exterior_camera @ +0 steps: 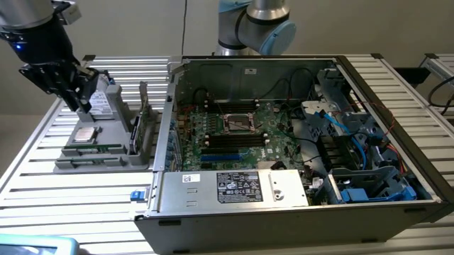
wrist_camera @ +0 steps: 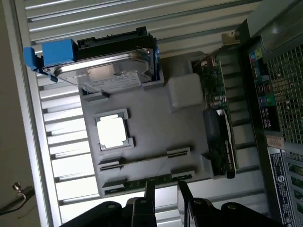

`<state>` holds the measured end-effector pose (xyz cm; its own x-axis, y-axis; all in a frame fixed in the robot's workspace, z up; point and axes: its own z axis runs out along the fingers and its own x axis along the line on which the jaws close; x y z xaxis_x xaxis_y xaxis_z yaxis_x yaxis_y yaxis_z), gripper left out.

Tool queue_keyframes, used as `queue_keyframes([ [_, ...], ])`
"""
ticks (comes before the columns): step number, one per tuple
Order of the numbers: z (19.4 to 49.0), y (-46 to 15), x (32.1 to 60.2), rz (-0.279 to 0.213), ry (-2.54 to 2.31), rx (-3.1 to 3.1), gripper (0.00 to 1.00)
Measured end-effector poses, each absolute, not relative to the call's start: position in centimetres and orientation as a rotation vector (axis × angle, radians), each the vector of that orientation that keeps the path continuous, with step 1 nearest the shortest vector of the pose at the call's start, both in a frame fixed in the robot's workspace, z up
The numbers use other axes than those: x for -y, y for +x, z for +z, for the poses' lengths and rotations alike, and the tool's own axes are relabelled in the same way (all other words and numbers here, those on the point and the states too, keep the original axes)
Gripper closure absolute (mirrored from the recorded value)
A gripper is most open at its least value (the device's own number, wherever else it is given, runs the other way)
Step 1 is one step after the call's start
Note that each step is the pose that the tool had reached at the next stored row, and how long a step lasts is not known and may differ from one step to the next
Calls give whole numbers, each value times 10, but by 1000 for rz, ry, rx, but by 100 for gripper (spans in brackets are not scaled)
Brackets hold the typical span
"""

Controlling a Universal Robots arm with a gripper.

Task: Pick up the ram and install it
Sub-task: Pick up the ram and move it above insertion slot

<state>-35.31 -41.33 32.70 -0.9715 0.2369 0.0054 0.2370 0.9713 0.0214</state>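
Note:
The ram (wrist_camera: 147, 181) is a thin green-black stick lying in the outermost groove of a grey parts tray (wrist_camera: 156, 132). In the exterior view the ram (exterior_camera: 98, 149) sits near the tray's front edge, at that view's left. My gripper (wrist_camera: 165, 196) hovers above the tray, and its two dark fingers (wrist_camera: 149, 198) are high up, off the stick's middle, without touching it. It is open, with nothing between the fingers. In the exterior view the gripper (exterior_camera: 83, 106) hangs beside the hard drive. The open computer case (exterior_camera: 397, 175) shows its motherboard (exterior_camera: 241, 127) with dark memory slots (exterior_camera: 234, 141).
The tray also holds a silver hard drive (wrist_camera: 111, 71) with a blue tab, a square processor (wrist_camera: 112, 131) and an upright green card (wrist_camera: 218, 137). A second tray groove (wrist_camera: 142, 158) lies beside the ram. The case wall (exterior_camera: 167, 127) stands just past the tray. Slatted table (exterior_camera: 50, 186) surrounds everything.

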Motion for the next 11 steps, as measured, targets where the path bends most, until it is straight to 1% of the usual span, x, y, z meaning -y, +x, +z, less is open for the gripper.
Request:
queue_keyframes([
  [11,326,-353,413,-35,-684,3065,67],
])
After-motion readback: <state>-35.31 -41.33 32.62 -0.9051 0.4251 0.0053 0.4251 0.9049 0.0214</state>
